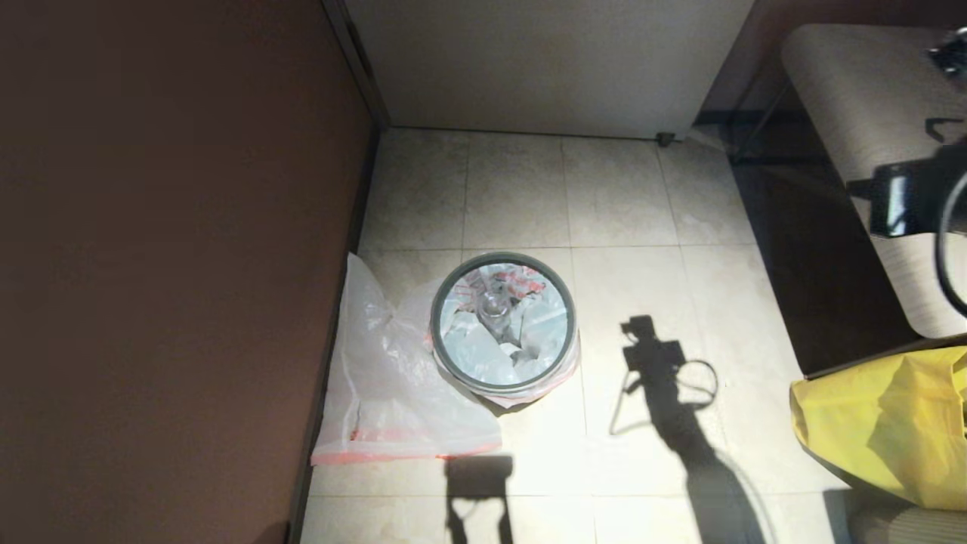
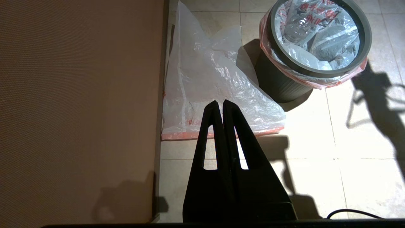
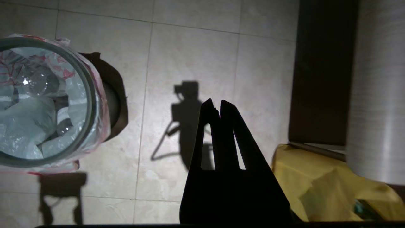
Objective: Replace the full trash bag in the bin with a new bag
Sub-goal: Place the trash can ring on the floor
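The bin [image 1: 453, 361] is a small round black pail with a grey hoop rim, standing on the tiled floor near the brown wall. The full trash bag [image 1: 498, 321] lines it, its red-pink band folded over the rim, a clear bottle [image 2: 297, 27] and crumpled film showing inside. The new bag [image 1: 393, 378] lies flat on the floor between bin and wall, its red-pink edge nearest me. My left gripper [image 2: 220, 103] hangs shut and empty above the new bag's near edge. My right gripper [image 3: 215, 102] hangs shut and empty by the pale seat right of the bin [image 3: 87, 79].
A brown wall [image 1: 166, 264] runs along the left. A big yellow bag [image 1: 891, 423] sits at the right by a pale upholstered seat [image 1: 861, 113]. A white cabinet front [image 1: 544, 60] closes the back. Bare tiles [image 1: 665, 287] lie right of the bin.
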Available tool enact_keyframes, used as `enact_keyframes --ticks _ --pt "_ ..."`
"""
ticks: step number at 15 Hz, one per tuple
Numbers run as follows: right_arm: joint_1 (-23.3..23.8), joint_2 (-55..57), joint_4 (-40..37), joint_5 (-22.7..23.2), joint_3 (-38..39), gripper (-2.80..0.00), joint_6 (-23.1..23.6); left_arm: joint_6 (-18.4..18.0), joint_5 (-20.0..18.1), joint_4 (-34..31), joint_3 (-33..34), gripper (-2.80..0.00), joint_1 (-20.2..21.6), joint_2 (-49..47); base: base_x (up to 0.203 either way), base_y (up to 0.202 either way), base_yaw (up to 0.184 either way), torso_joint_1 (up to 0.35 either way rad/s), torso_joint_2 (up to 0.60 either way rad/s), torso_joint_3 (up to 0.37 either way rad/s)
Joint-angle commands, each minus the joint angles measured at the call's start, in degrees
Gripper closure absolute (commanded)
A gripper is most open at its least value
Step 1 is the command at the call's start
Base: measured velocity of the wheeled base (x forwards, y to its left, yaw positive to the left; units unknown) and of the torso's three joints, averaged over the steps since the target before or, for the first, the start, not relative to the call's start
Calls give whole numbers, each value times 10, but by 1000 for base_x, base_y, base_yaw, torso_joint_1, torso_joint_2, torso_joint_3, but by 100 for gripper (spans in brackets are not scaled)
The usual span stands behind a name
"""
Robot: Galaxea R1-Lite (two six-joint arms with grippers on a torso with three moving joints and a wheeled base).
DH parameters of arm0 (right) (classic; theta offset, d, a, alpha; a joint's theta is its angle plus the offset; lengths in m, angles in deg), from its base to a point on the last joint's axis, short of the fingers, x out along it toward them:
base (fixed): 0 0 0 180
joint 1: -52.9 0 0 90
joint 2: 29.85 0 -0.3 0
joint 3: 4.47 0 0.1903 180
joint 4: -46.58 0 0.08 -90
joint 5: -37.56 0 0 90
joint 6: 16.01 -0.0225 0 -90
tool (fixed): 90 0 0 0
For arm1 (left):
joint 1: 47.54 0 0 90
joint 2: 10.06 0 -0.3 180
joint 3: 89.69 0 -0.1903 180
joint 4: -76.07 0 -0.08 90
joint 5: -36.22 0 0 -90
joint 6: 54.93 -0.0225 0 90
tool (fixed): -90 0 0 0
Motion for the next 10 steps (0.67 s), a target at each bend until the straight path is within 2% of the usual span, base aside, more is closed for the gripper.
enact_keyframes --ticks 1,5,8,10 --pt "-32 152 -13 -2 -99 0 -26 0 0 0 0 0 0 0 0 0 0 0 0 0" --pt "-94 268 -58 31 -158 0 -60 0 0 0 0 0 0 0 0 0 0 0 0 0" --pt "-139 338 -71 32 -174 0 -156 0 0 0 0 0 0 0 0 0 0 0 0 0" --pt "-148 367 -77 35 -173 0 -208 0 0 0 0 0 0 0 0 0 0 0 0 0"
